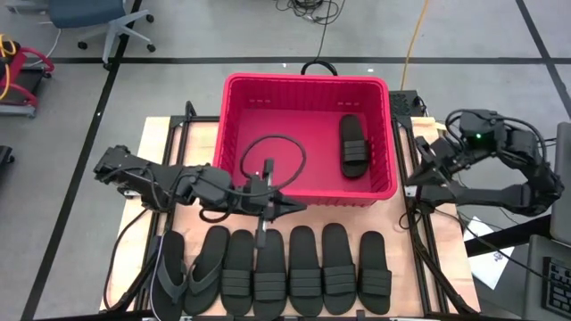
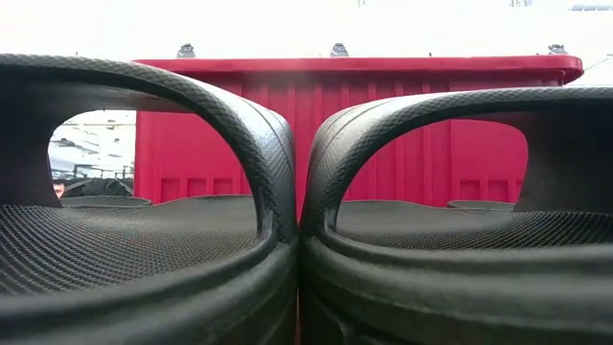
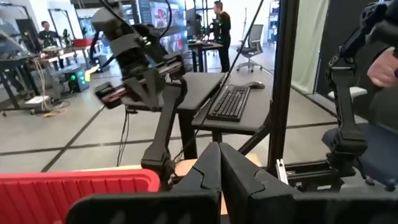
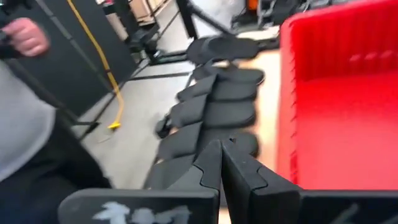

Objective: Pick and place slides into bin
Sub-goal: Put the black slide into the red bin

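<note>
Overhead view slanting down; low view level, hard against slides [image 2: 287, 192], bin [image 2: 354, 125] in both.

Bin [image 1: 234, 134] floor mostly free; one slide [image 1: 353, 145] at right wall; black cable loop [image 1: 272, 160] over front rim

Bin [image 1: 234, 134]: big, red, at the back of the tabletop [image 1: 169, 134].
Inside bin: one black slide [image 1: 353, 145], right side.
Front row: two flip-flops and five slides [image 1: 304, 269], side by side.
Left claw [image 1: 287, 208]: just above the row, by the bin's front wall.
Right claw [image 1: 423, 169]: beside the bin's right wall.
</note>
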